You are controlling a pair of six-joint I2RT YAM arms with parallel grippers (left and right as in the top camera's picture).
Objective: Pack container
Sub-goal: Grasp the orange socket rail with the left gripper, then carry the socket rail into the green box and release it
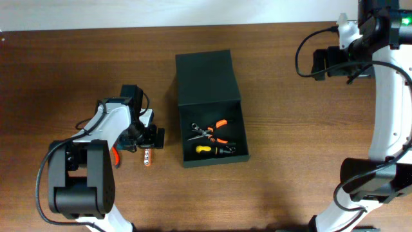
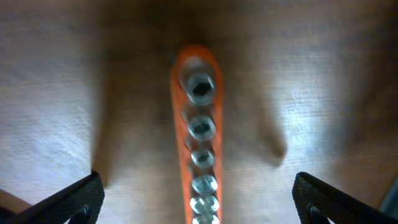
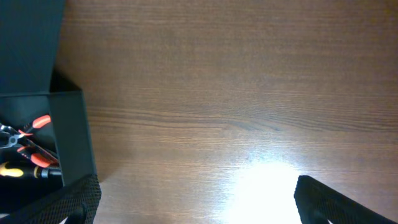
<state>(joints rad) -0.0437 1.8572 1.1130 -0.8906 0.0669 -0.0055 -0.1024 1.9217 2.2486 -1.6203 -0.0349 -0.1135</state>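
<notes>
Hovering above orange socket rail [image 2: 198,130] on bench [image 1: 290,161], left tool [image 2: 199,200] jaws apart; right tool [image 3: 199,202] jaws apart too; container [image 1: 206,77] lid open, pliers [image 1: 212,133] inside

You have two matching arms. At eight o'clock, the left white tubular arm [image 1: 106,121] runs between blocky black joint housings [image 1: 77,185]. At three o'clock stands the right white tubular arm [image 1: 386,96]. A thin black cable [image 1: 298,57] loops at two o'clock, near a small green light [image 1: 404,21]. Matte black wedge-shaped fingers [image 2: 68,199] tip each wrist.
</notes>
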